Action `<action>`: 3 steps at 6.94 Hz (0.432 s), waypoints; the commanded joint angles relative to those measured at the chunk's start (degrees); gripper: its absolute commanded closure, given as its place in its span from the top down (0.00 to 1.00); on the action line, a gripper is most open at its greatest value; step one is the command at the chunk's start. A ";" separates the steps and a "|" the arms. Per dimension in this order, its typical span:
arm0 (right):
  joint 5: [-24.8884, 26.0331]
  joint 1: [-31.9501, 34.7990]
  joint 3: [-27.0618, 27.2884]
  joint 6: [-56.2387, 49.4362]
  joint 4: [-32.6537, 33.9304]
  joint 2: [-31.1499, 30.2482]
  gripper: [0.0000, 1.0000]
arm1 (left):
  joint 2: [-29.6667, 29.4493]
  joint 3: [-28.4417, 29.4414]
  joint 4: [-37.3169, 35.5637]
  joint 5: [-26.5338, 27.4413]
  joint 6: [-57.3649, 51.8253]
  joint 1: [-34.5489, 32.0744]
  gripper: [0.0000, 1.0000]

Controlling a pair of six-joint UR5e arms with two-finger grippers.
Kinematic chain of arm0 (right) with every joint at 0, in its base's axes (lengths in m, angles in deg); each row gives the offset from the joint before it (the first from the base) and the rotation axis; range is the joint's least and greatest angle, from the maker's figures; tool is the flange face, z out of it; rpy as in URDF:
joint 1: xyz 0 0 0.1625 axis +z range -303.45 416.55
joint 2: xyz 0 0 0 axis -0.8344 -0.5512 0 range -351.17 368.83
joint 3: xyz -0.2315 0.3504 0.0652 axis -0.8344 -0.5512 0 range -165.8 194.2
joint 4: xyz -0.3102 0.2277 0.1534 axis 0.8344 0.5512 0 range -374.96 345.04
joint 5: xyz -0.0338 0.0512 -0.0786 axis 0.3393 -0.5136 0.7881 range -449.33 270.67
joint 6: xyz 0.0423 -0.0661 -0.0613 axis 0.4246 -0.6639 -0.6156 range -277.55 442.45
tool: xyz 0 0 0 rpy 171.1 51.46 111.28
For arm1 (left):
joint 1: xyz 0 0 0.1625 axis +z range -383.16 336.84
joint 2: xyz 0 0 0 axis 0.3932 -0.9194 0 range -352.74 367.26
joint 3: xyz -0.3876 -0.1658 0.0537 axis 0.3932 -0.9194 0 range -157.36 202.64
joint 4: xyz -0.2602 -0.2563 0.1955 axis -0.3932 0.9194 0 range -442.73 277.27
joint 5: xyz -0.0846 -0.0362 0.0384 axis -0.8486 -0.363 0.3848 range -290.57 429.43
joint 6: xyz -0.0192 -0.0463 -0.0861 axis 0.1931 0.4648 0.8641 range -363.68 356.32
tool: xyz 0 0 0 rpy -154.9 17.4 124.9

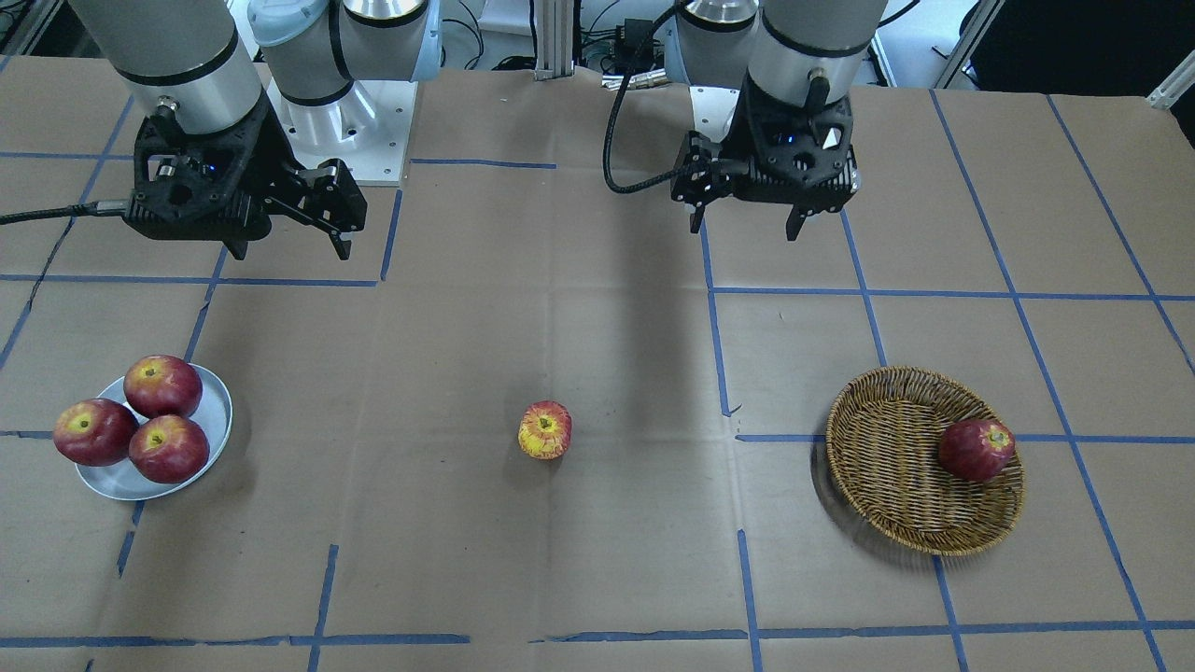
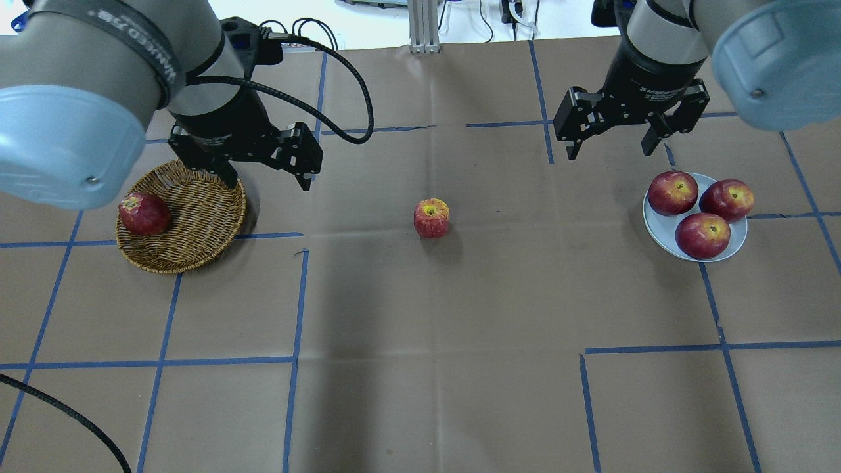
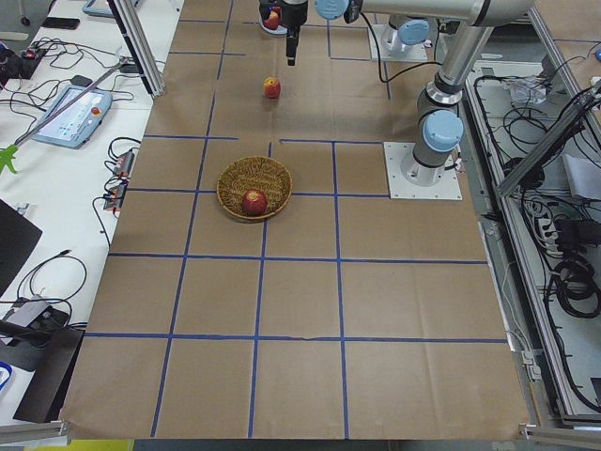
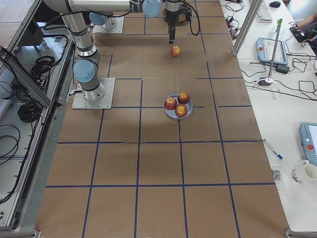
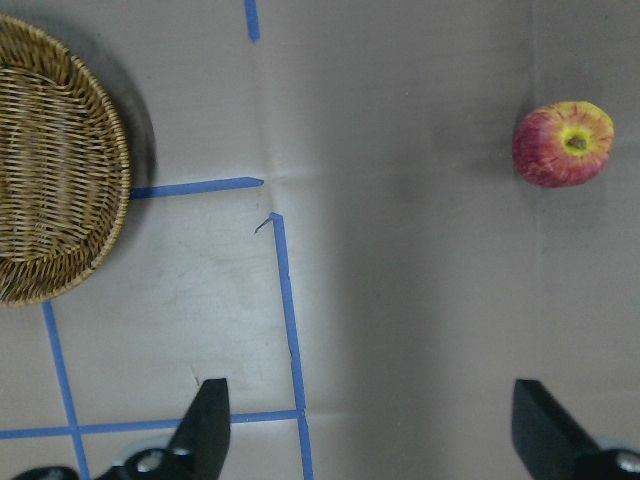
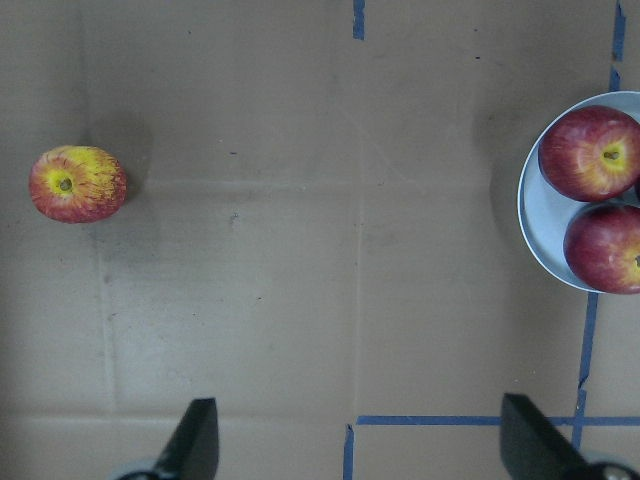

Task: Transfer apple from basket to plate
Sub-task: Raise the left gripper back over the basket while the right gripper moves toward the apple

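Observation:
The yellow, red-streaked apple (image 1: 544, 430) lies on the bare table between the basket and the plate, also in the overhead view (image 2: 431, 218) and both wrist views (image 5: 563, 144) (image 6: 77, 183). The wicker basket (image 1: 887, 448) (image 2: 197, 217) holds one dark red apple (image 2: 144, 213). The grey-white plate (image 1: 213, 411) (image 2: 657, 225) holds three dark red apples. My left gripper (image 2: 269, 184) (image 1: 744, 227) is open and empty, high beside the basket's far edge. My right gripper (image 2: 610, 152) (image 1: 291, 250) is open and empty, behind the plate.
The table is covered in brown paper with blue tape lines. The arm bases (image 1: 355, 140) stand at the robot's edge of the table. The three apples fill most of the plate (image 6: 540, 220).

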 commanded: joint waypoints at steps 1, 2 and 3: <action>0.00 7.63 -2.82 8.80 2.90 5.41 1.00 | 2.83 -0.10 0.90 -0.91 -0.23 0.54 0.99; 0.09 11.77 -6.23 14.08 3.70 9.71 1.00 | 2.83 -0.28 0.99 -1.00 -0.41 0.54 0.99; 0.26 15.03 -9.05 18.48 4.49 13.50 1.00 | 2.83 -0.45 0.99 -1.00 -1.02 0.54 0.99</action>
